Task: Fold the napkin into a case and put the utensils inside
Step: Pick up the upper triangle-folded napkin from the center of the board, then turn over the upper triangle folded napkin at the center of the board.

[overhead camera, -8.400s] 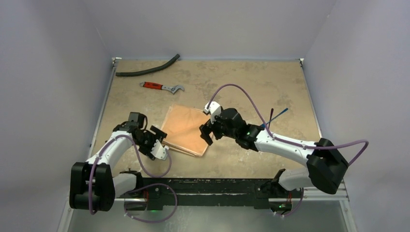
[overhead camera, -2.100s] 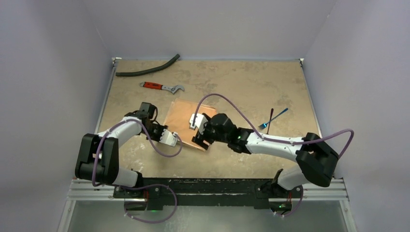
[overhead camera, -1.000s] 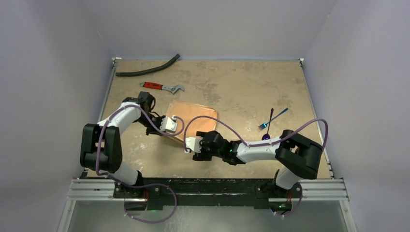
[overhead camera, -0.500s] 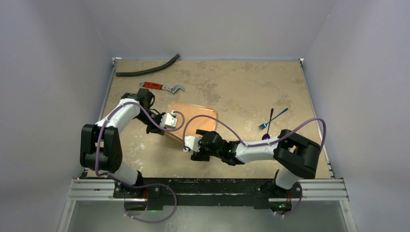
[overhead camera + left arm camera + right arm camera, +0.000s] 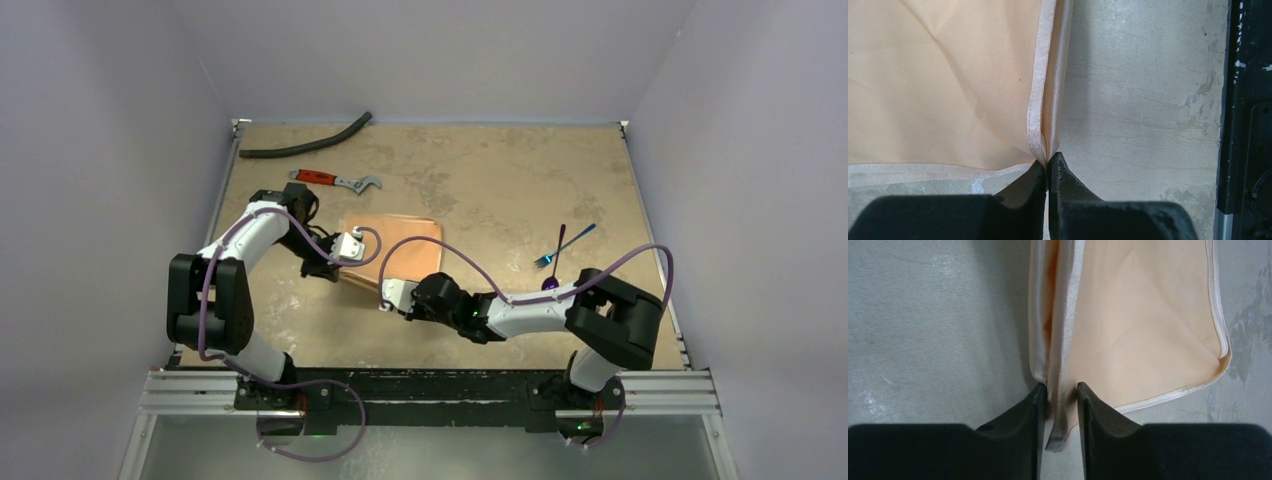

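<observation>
Left tool (image 5: 1048,165): I see it pinching the soft peach-orange napkin's (image 5: 395,245) corner.
Right tool (image 5: 1060,390): part-spread, straddling its folded edge.
Progress: I judge folding is mid-way, with no case yet.
Left to do: shiny blue fork (image 5: 570,243) and dark purple spoon (image 5: 553,262) lie crossed on the table (image 5: 500,170).

Open table (image 5: 500,170) spans the far middle and right, between the wrench (image 5: 335,180) and the fork (image 5: 582,232) crossed with the spoon (image 5: 563,236). The hose (image 5: 305,141) lines the far-left edge. The left arm (image 5: 250,232) and right arm (image 5: 530,310) meet at the napkin (image 5: 400,232), and a cable (image 5: 412,243) arcs over it, closing off the centre. Bare table lies near of the right arm.
</observation>
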Controlling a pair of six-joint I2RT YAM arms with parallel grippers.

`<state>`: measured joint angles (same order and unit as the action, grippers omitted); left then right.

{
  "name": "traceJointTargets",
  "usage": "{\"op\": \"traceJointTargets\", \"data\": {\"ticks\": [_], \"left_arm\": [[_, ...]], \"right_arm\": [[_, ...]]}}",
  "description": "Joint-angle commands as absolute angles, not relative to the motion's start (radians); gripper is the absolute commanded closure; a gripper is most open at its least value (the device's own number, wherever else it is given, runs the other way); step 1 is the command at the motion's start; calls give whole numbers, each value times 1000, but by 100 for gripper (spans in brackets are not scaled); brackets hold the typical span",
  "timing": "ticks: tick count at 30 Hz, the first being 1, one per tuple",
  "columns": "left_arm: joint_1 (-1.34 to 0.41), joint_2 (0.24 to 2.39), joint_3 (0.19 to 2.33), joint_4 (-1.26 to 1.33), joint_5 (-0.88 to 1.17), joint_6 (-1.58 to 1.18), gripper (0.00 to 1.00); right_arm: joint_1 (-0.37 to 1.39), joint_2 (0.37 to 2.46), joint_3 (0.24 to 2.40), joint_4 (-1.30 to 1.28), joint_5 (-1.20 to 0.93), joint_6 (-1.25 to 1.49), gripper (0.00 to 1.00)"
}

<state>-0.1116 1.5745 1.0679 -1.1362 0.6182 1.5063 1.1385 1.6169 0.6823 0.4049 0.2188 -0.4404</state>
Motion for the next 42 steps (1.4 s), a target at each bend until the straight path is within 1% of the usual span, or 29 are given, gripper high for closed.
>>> {"op": "traceJointTargets", "data": {"ticks": [1,7,8,16,21,26,32,39,42], "left_arm": [[-102,1569,1092,-1166,658,1525,100],[-101,1564,1086,-1153,635,1535,100],[-102,1561,1085,-1151,632,1537,100],[-102,1516,1078,-1187,611,1553,100],[-101,1479,1051,-1190,614,1552,100],[-102,1461,1072,-1203,603,1542,100],[-101,1424,1123,-1273,580,1564,100],[-108,1242,1125,-1419,619,1575,100],[-117,1130,1116,-1437,639,1505,100]], "right_arm": [[1143,1614,710,422,219,-413,75],[1143,1575,714,394,200,-389,99],[1144,1573,720,381,191,-379,100],[1143,1534,766,273,78,-323,100],[1143,1499,757,244,71,-305,100],[1143,1476,759,202,58,-287,100],[1143,1442,825,85,33,-280,100],[1159,1311,878,-66,-83,-196,100],[1236,1267,907,-146,-108,-153,100]]}}
